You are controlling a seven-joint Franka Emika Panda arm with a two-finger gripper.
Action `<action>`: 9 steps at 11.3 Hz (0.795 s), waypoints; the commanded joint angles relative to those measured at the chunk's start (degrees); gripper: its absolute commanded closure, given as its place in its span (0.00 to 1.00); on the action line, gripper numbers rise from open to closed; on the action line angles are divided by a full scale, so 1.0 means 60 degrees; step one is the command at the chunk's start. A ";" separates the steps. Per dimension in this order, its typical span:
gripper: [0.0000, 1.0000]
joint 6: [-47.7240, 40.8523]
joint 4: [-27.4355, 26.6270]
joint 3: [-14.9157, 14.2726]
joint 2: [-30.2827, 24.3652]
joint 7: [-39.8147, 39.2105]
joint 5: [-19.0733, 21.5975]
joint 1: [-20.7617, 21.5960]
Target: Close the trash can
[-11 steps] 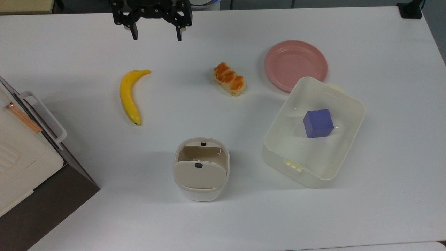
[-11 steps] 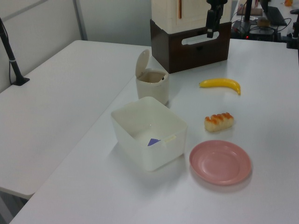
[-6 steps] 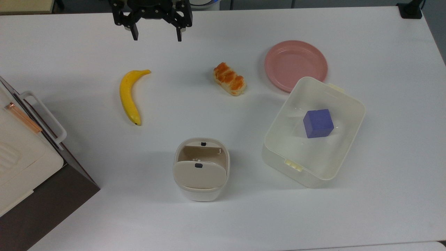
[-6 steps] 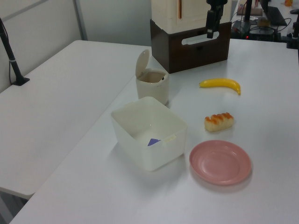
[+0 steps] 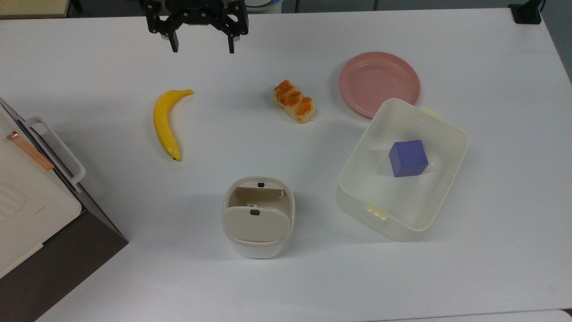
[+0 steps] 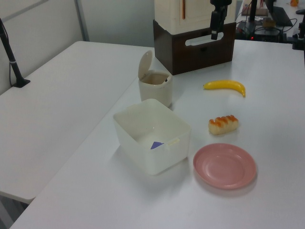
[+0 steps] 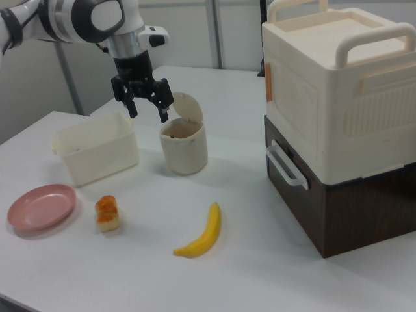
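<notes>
White tabletop (image 5: pixel 469 277), smooth and matte; grey partition wall at the back of the left view.

Gripper (image 5: pixel 201 46): black, two-fingered, jaws spread wide with nothing between them, hanging above the far table edge in the top view. Its upper body is cut off by the top view's frame; in the left view it shows as a thin dark bar (image 6: pixel 215 33) in front of the brown box. In the right view the gripper (image 7: pixel 147 112) appears next to the trash can's raised lid, but they do not touch. Position almost the same as half a second ago, a slight drift toward the top view's right at most.

Banana (image 5: pixel 166 122): yellow, curved, glossy, near the gripper's side of the table.

Bread roll (image 5: pixel 294 101): small, orange-glazed, ridged.

Plate (image 5: pixel 379 83): pink, round, shallow, partly overlapped by the tub in the top view.

Tub (image 5: pixel 357 179): translucent white, rectangular, rounded corners, holding a blue cube (image 5: pixel 407 158); in the left view only a corner of the cube is seen.

Trash can (image 5: pixel 258 216): cream-white, rounded-square plastic, standing between the tub and the stacked boxes, well apart from the gripper in the top view. Beige flip lid (image 5: pixel 255 224) upright, black button on it, tan inside exposed. Unmoved since earlier frames.

Stacked boxes (image 7: pixel 338 117): cream ribbed case on a dark brown base, cut off at the top view's left edge.
</notes>
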 commanded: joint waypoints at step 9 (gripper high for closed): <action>0.00 -0.0528 -0.0056 -0.0132 -0.0134 -0.0699 -0.0061 0.0183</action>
